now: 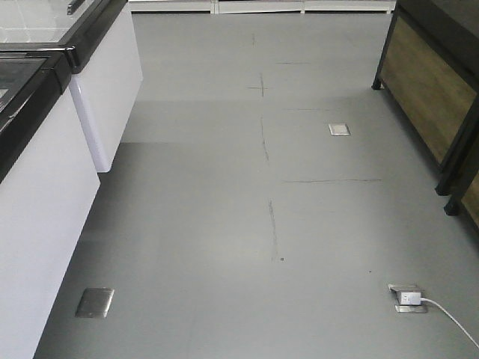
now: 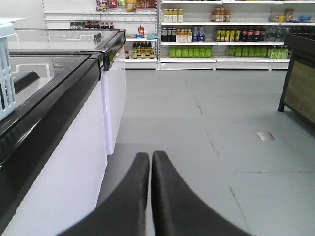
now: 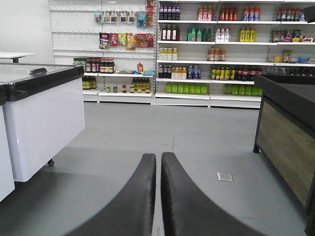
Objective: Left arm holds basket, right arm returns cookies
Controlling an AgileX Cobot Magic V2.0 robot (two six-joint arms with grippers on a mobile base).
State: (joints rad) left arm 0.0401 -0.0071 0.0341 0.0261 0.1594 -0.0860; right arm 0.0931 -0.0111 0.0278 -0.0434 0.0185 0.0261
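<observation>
My left gripper is shut and empty, pointing along the aisle floor beside a white chest freezer. A corner of the light blue slotted basket shows at the far left of the left wrist view, on top of the freezer. My right gripper is shut and empty, pointing down the aisle at the drink shelves. The cookie carton is out of view. Neither arm shows in the front view.
White chest freezers with black rims line the left of the aisle. A dark wooden-sided display stand is at the right. Metal floor plates and a plugged floor socket with white cable lie on the grey floor.
</observation>
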